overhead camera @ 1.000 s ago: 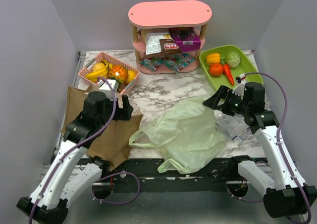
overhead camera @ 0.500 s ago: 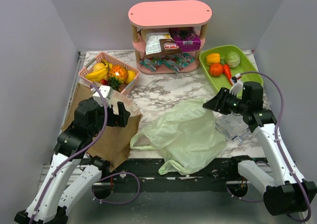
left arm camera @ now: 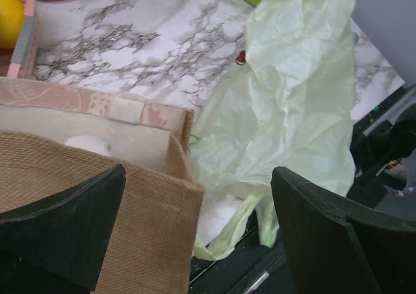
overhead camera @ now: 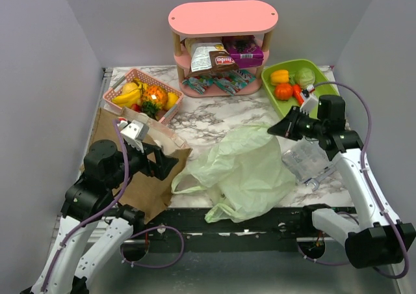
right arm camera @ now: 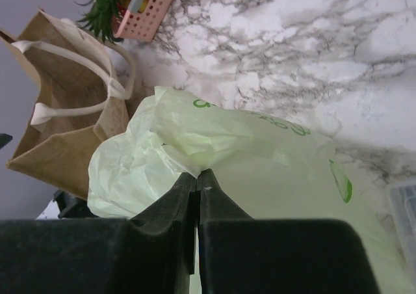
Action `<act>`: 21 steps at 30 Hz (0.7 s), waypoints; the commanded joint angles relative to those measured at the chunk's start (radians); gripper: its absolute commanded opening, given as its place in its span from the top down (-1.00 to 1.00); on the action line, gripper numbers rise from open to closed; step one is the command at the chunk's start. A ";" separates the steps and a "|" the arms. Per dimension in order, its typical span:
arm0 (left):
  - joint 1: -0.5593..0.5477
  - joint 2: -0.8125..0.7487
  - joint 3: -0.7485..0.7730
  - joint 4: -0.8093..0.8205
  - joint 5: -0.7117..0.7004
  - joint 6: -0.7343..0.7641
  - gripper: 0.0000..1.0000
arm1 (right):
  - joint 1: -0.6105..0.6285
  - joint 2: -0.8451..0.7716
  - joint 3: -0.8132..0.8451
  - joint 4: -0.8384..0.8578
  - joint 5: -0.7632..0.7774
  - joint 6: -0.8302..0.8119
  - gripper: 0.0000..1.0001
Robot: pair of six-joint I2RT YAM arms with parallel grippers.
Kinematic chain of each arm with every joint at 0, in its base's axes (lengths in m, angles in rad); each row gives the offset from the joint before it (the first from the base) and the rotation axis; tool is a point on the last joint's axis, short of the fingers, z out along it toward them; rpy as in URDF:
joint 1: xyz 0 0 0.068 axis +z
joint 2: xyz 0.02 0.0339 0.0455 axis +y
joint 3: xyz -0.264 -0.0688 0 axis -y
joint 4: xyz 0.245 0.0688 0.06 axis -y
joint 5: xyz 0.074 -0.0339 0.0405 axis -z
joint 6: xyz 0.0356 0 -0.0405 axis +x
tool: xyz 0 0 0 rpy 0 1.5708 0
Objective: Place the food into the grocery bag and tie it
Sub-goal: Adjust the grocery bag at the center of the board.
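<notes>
The pale-green grocery bag [overhead camera: 244,170] lies crumpled on the marble table, with a loop handle [overhead camera: 185,180] trailing to the left. My right gripper [overhead camera: 278,130] is shut on a fold of its upper right edge [right arm camera: 195,160], holding that edge well off the table. My left gripper [overhead camera: 164,162] hovers open over the brown bag's right side, nothing between its fingers [left arm camera: 325,235]. Food sits apart: pepper, tomato and carrot [overhead camera: 299,93] in the green tray [overhead camera: 325,95], fruit [overhead camera: 146,95] in the pink basket, and a snack pack [overhead camera: 214,56] and purple box [overhead camera: 244,49] on the shelf.
A brown burlap bag [overhead camera: 140,180] with white handles lies at the left, under my left arm. A clear plastic container [overhead camera: 305,160] rests right of the grocery bag. The pink shelf [overhead camera: 221,21] stands at the back centre, with the pink basket [overhead camera: 117,102] at back left.
My right gripper has shut on the bag's right edge and raised it. My left arm has drawn back toward the near left and opened a little wider.
</notes>
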 commanded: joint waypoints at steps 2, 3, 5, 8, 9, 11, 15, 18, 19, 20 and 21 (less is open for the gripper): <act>-0.006 -0.022 -0.012 0.039 0.119 -0.006 -0.94 | -0.002 0.092 0.163 -0.020 -0.026 -0.063 0.87; -0.005 -0.026 -0.016 0.042 0.122 -0.010 -0.94 | -0.001 0.114 0.182 -0.017 -0.028 -0.064 0.86; -0.005 -0.031 -0.027 0.047 0.131 -0.018 -0.94 | -0.001 0.153 0.210 -0.006 -0.030 -0.064 0.85; -0.005 -0.041 -0.046 0.063 0.145 -0.036 -0.94 | 0.001 0.222 0.249 0.004 -0.009 -0.053 0.41; -0.005 -0.046 -0.054 0.067 0.152 -0.042 -0.94 | 0.005 0.252 0.261 0.003 0.001 -0.048 0.10; -0.005 -0.055 -0.068 0.075 0.163 -0.051 -0.94 | 0.020 0.307 0.301 -0.005 0.021 -0.044 -0.29; -0.005 -0.063 -0.086 0.064 0.193 -0.049 -0.89 | 0.054 0.394 0.438 -0.117 0.125 -0.058 -0.67; -0.010 -0.071 -0.092 0.033 0.248 -0.027 -0.87 | 0.056 0.370 0.497 -0.269 0.450 0.010 -0.71; -0.012 -0.075 -0.093 0.034 0.255 -0.028 -0.85 | 0.056 0.345 0.484 -0.287 0.512 0.021 -0.74; -0.014 -0.078 -0.096 0.042 0.271 -0.025 -0.84 | 0.056 0.306 0.456 -0.293 0.558 0.043 -0.78; -0.016 -0.080 -0.100 0.048 0.288 -0.024 -0.84 | 0.056 0.265 0.420 -0.292 0.595 0.058 -0.81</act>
